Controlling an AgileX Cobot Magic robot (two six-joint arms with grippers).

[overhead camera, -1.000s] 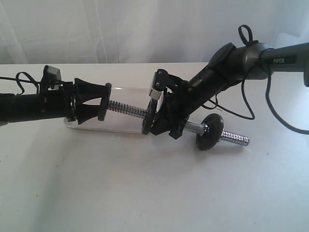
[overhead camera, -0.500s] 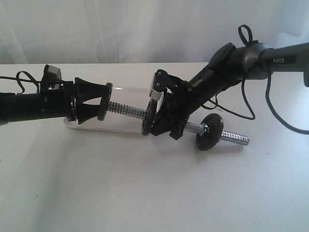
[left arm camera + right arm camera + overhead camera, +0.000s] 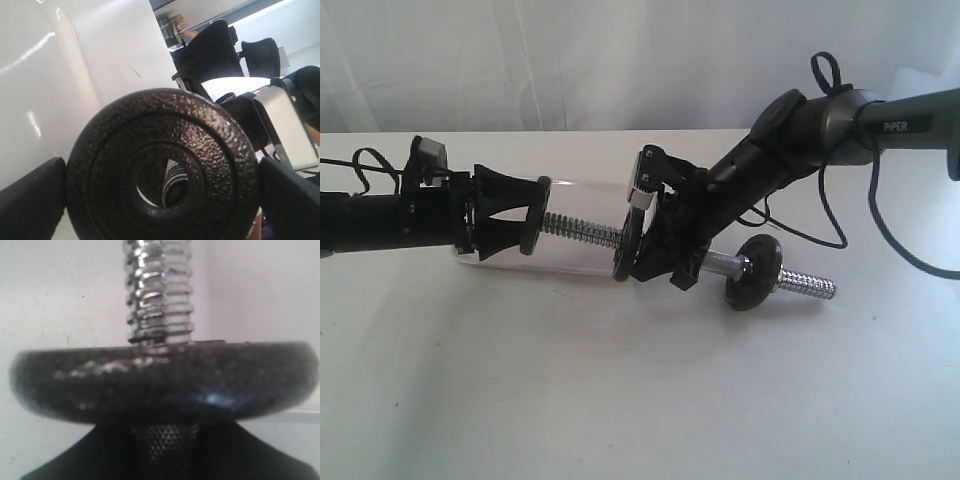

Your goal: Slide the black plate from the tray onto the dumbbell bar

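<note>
Since a second ago almost nothing has shifted: the left pincer (image 3: 520,212) and its load sit nearly where they were, and the right arm has stayed still.

In the exterior view the left pincer reaches in from 9 o'clock, pinching the black plate (image 3: 536,232) by its rim. The plate stands on edge, off the tray (image 3: 560,258), whose pale outline lies on the table (image 3: 620,400) under and behind it. The plate meets the 9 o'clock threaded end of the dumbbell bar (image 3: 585,233).

The left wrist view shows the plate (image 3: 200,150) face-on between two dark fingers (image 3: 30,200), with the bar's ribbed tip (image 3: 172,182) visible in the centre hole. How far the tip has entered cannot be told.

The right pincer (image 3: 670,258) comes down from 2 o'clock and is pressed onto the bar's middle, holding it above the table and tilted down toward 4 o'clock. An inner disc (image 3: 624,240) stands just beside this pincer on its 9 o'clock side. An outer disc (image 3: 757,272) sits nearer the far threaded end.

The right wrist view shows that inner disc (image 3: 160,380) edge-on, with thread beyond it and knurling on the near side.
</note>
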